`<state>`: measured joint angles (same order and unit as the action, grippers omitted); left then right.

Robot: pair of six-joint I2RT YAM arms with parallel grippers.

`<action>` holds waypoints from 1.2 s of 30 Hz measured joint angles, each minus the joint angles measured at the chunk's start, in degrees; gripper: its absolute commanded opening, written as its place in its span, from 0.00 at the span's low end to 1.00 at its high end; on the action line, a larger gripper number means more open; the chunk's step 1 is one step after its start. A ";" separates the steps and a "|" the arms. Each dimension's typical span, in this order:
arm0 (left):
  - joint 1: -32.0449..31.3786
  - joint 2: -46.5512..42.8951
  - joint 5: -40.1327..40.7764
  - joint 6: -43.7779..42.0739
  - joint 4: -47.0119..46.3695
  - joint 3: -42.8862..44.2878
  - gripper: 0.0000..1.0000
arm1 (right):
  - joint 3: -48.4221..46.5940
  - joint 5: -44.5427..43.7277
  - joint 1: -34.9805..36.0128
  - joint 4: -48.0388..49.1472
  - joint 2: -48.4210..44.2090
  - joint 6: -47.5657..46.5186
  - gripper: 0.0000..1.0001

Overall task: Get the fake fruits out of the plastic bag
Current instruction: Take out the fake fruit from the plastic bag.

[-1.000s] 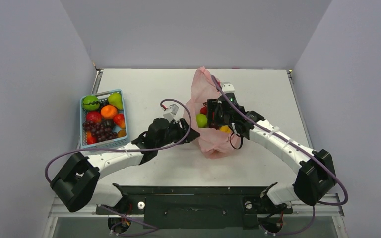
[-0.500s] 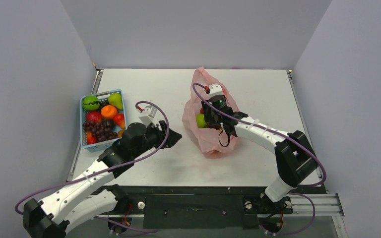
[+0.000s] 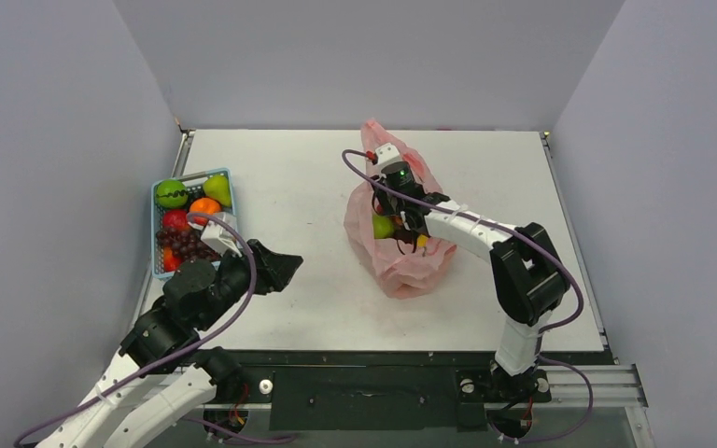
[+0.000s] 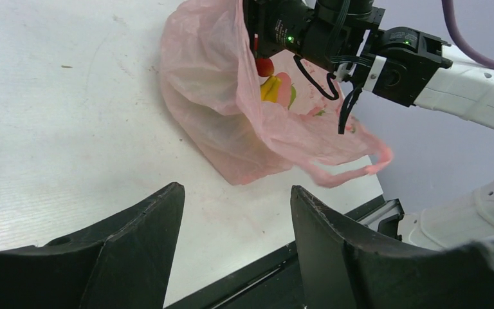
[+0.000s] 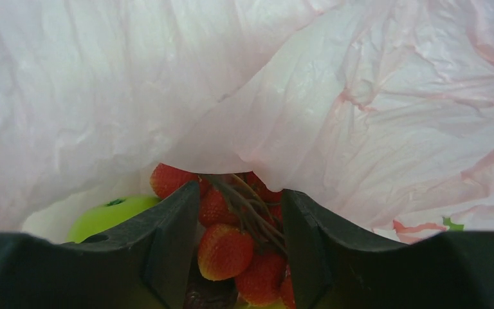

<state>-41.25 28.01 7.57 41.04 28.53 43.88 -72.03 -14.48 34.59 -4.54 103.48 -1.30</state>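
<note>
Right gripper (image 5: 239,192) sits deep inside the pink plastic bag (image 3: 401,271), fingers spread apart astride a cluster of red strawberries (image 5: 228,251) on a brown stem. A green apple (image 5: 103,215) lies just to the fingers' left and a yellow fruit (image 4: 269,89) beside them, all inside the bag. Crinkled film drapes low over the fingers and closes in on every side. The bag's upper end reaches toward the table's far edge. Bare white tabletop (image 3: 289,177) stretches between bag and left gripper (image 3: 275,271), which hangs wide open holding nothing, near the light-blue basket (image 3: 155,233). That basket, at the table's left edge, holds grapes (image 3: 187,245), an orange (image 3: 205,207) and a zigzag-striped green ball (image 3: 171,193).
</note>
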 measured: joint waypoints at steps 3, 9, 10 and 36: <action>0.11 0.26 0.79 -0.52 1.36 0.00 0.66 | -1.11 -0.46 -0.07 -0.17 1.46 -1.11 0.48; 0.11 4.37 0.92 -2.40 2.64 0.55 0.68 | -2.21 -0.48 -0.31 -0.55 3.85 -3.28 0.49; 0.11 4.92 0.87 -2.62 2.60 0.61 0.68 | -2.58 -0.33 -0.44 -0.63 4.37 -3.85 0.48; 0.11 7.69 -0.63 -3.93 0.37 0.55 0.70 | 0.87 -2.56 2.16 -0.76 -4.26 -6.84 0.00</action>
<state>-41.15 35.70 6.94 37.10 28.91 44.42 -71.16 -17.04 36.75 -5.30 99.22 -8.14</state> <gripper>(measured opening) 0.698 0.066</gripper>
